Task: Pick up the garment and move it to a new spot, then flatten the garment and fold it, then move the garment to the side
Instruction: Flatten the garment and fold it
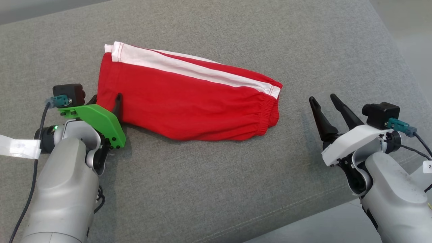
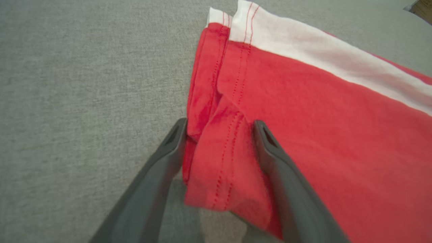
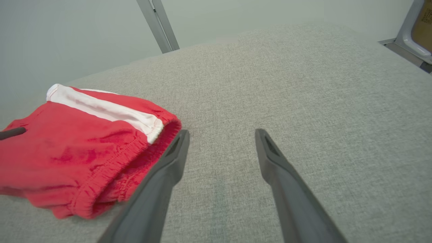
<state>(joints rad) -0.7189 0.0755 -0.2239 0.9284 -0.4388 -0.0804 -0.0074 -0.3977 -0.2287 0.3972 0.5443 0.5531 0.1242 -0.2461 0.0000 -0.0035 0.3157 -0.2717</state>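
- I see the red garment [image 1: 189, 101], white-striped, lying folded on the grey woven cushion [image 1: 216, 189].
- Left gripper [image 2: 220, 122]: jaws wide, straddling the garment's hem corner, not pinching it.
- Right gripper [image 1: 323, 97]: jaws wide, empty, near the waistband end.
- Pale floor [image 1: 303, 229] past the cushion's edge; metal post [image 3: 158, 25] behind.
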